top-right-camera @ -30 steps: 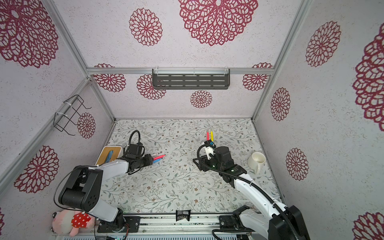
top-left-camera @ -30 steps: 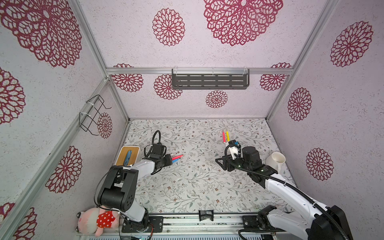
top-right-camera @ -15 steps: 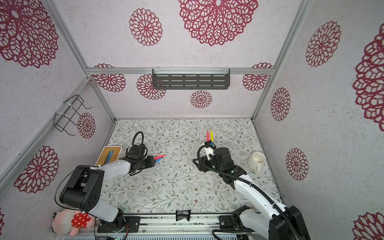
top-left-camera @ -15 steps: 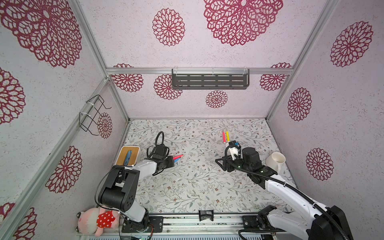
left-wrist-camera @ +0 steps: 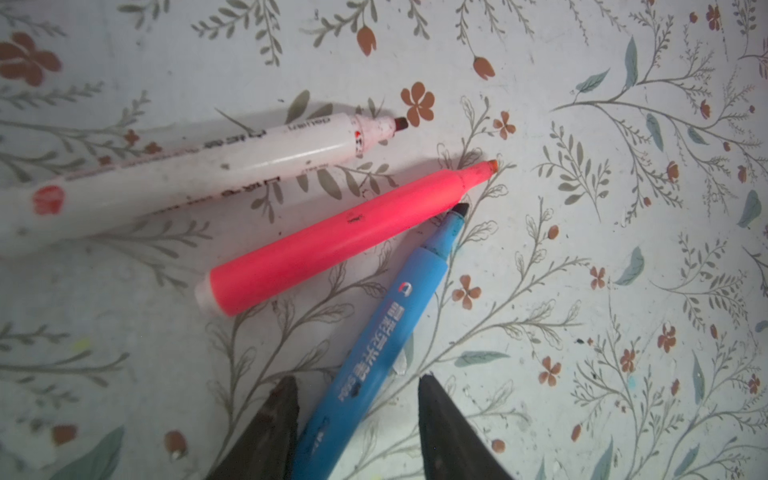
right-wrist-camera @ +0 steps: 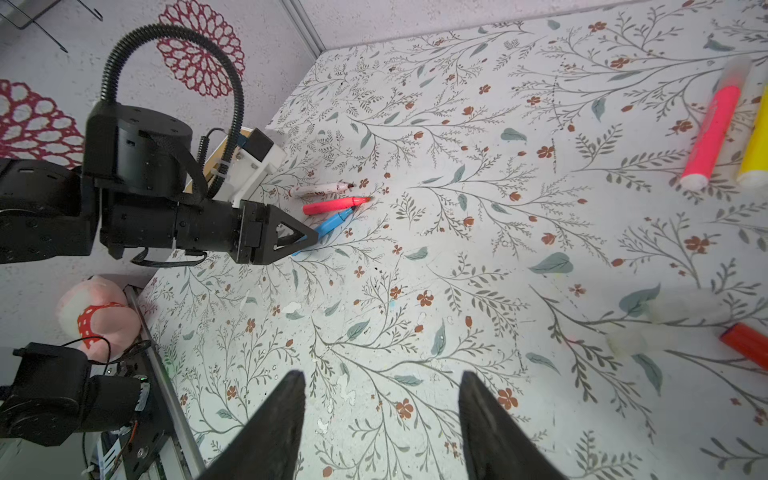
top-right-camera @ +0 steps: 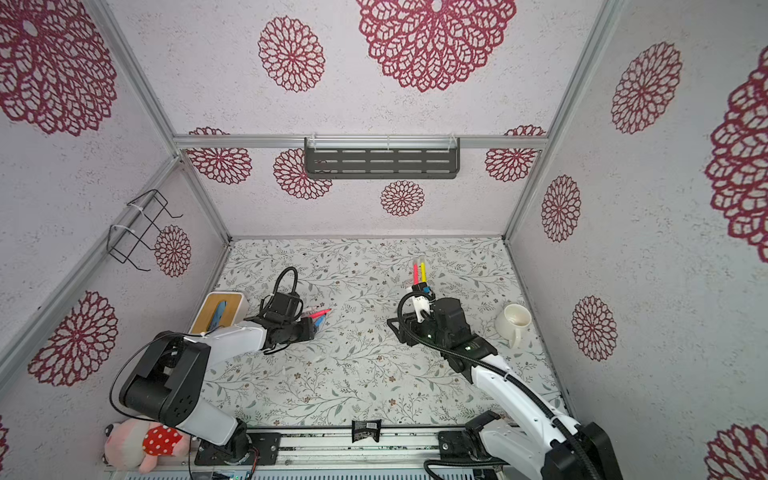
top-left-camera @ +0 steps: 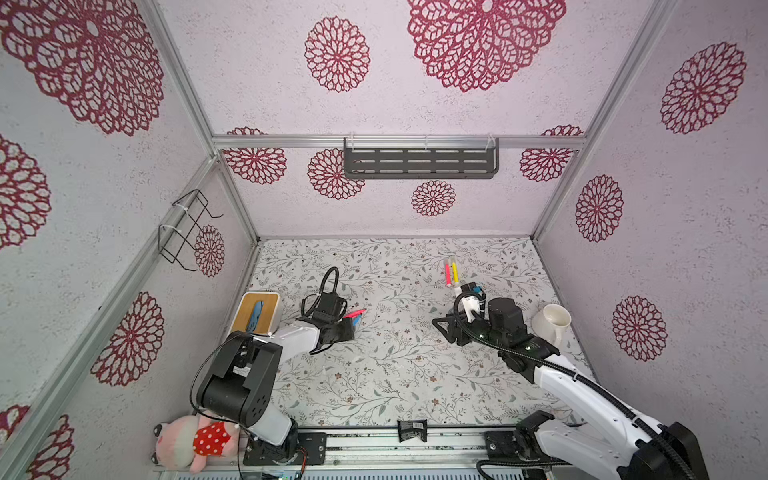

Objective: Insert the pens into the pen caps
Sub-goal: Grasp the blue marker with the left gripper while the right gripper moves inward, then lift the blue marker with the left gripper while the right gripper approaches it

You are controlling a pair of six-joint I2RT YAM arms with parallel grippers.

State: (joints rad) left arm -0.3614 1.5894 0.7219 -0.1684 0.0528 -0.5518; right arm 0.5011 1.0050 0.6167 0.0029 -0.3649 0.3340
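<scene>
Left wrist view is taken up by three uncapped pens fanned on the flowered table: a white pen, a pink pen and a blue pen, with their tips drawn together. The left gripper is set around the rear of the blue pen, jaws half spread. One finger is seen close against the barrel and a gap is left at the other, so no firm clamp is shown. In both top views this group is found left of centre in the lower half of the frame, near a wood-topped box.

The right gripper is held over bare table, jaws spread wide with nothing between them. A red cap and blurred translucent caps are seen near it in the right wrist view. A second pink pen and a yellow pen lie side by side right of centre, and both are judged already capped.

The grasp of the blue pen is judged to be the step in hand. Next, the jaws must be closed fully and the pen lifted without dragging the pink pen, which appears to touch its tip. A cap must then be taken up by the right gripper and aligned with the tip.
</scene>
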